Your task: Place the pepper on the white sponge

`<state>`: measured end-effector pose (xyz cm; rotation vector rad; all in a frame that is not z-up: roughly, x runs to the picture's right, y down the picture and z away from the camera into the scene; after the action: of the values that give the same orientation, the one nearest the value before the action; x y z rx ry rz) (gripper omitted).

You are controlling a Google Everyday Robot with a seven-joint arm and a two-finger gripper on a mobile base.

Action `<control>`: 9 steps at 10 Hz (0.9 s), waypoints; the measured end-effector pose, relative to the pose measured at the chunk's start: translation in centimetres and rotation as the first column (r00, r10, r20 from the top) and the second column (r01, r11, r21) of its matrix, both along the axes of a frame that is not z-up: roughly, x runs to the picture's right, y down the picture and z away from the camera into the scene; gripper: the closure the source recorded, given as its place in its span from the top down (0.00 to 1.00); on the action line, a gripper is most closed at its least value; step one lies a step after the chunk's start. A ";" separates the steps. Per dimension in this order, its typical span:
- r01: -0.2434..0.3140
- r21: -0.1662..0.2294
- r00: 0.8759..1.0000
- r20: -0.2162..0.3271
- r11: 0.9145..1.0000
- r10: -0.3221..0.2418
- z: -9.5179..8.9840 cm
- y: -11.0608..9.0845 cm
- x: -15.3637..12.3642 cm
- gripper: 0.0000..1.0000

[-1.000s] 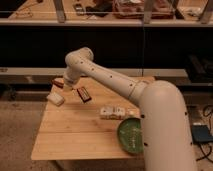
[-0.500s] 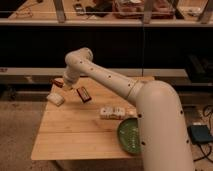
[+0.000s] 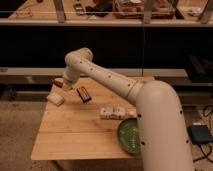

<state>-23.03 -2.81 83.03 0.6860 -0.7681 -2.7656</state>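
Observation:
My gripper (image 3: 62,84) is at the table's far left corner, at the end of the white arm. It is shut on the pepper (image 3: 57,83), a small dark red piece that sticks out to the left of the gripper, above the table. The white sponge (image 3: 56,98), a small cream pad, lies at the table's left edge, just below the gripper and pepper and apart from them.
A dark flat bar with a label (image 3: 84,94) lies just right of the gripper. A whitish segmented block (image 3: 112,112) lies mid-table. A green plate (image 3: 129,135) sits at the front right of the wooden table (image 3: 75,135). Dark shelving stands behind.

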 end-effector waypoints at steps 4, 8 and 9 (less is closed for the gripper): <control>0.003 0.008 1.000 0.015 1.000 -0.003 1.6 -0.3 -3.0 0.15; 0.017 -0.024 1.000 0.003 1.000 -0.017 3.3 1.6 -4.0 0.15; 0.028 -0.035 1.000 0.004 0.999 -0.027 3.7 2.3 -4.7 0.15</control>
<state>-27.71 -0.51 86.73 0.6788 -0.8314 -2.7688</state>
